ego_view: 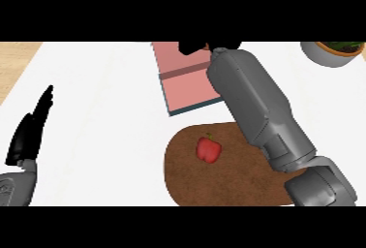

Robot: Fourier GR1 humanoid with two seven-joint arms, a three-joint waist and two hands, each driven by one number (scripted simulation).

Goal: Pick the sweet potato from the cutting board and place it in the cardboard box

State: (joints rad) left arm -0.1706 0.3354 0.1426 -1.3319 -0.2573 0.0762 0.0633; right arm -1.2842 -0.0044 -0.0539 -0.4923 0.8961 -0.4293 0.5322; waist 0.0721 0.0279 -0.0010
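The cardboard box (187,82) shows as a pinkish rectangle with a dark rim at the top centre of the white counter. My right forearm (261,111) stretches from the lower right across the round brown cutting board (229,186) up to the box. My right hand (191,46) shows only as dark shapes over the box's far end, cut off by the view's top edge. Only a small orange-brown bit of the sweet potato is visible; the hand holds it between its fingers. My left hand (30,133) rests open at the left edge with its fingers pointing up.
A red bell pepper (208,149) lies on the cutting board's upper left part. A grey plant pot (330,54) stands at the top right corner. Wooden floor shows beyond the counter's left edge.
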